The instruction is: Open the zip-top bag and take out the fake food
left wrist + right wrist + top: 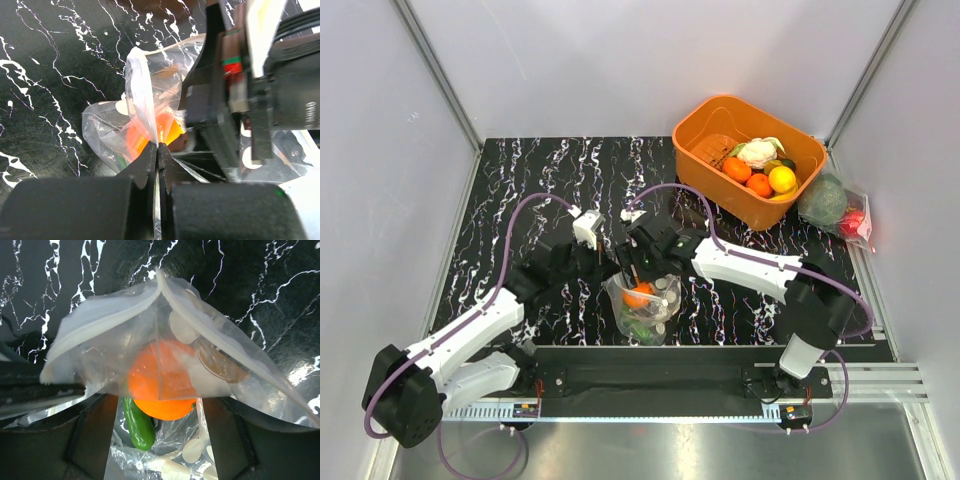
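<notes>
The zip-top bag (652,322) stands near the table's front middle, mouth up and held open. An orange fruit (638,295) and a dark-green vegetable (138,426) lie inside. My left gripper (611,268) is shut on the bag's left rim; the left wrist view shows its tips (158,150) pinching the clear film (142,95). My right gripper (639,270) is open and reaches into the bag's mouth. In the right wrist view its fingers (92,440) stand wide apart on either side of the orange fruit (160,390), not touching it. A yellow piece is visible beside the orange fruit.
An orange bin (708,112) at the back right holds a white cauliflower (757,152), orange fruits and a yellow one. An undotted clear bag with a green ball (823,199) and a red item lies at the right edge. Frame walls enclose the table.
</notes>
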You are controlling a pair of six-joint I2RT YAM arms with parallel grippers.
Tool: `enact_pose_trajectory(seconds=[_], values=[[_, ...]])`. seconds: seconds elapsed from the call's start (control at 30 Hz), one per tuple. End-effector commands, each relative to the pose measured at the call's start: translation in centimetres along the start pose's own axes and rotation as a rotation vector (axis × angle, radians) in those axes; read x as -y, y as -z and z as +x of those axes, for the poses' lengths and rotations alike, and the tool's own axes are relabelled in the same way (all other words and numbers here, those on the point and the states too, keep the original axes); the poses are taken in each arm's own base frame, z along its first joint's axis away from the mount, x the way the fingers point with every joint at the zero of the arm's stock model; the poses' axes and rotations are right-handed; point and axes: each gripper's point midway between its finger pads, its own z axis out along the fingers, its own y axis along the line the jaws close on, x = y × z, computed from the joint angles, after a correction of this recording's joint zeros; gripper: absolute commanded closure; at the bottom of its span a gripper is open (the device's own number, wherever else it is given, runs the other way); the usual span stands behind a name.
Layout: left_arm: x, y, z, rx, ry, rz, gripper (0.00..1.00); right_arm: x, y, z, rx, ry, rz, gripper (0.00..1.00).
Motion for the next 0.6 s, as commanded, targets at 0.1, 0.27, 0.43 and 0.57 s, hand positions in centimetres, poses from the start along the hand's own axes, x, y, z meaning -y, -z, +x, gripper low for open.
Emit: enact_pose_trajectory(seconds=[0.1, 0.27, 0.43, 0.57], values=[[0.7, -0.1, -1.9, 0.052, -0.038, 0.017, 1.00, -0.4, -0.9, 1.1, -0.005, -0.008, 0.027, 0.26], [0.7, -0.2, -1.8, 0.048, -0.037, 0.019, 1.00, 0.0, -0.3, 2.0, -0.017, -0.013, 0.072, 0.27], [0.7, -0.2, -1.9, 0.051, -0.035, 0.020, 1.00, -1.2, 1.4, 1.6, 0.024, -0.022, 0.061, 0.26], [0.7, -0.2, -1.7, 0.047, -0.034, 0.022, 1.00, -2.0, 2.0, 1.4, 0.043, -0.023, 0.047, 0.26]])
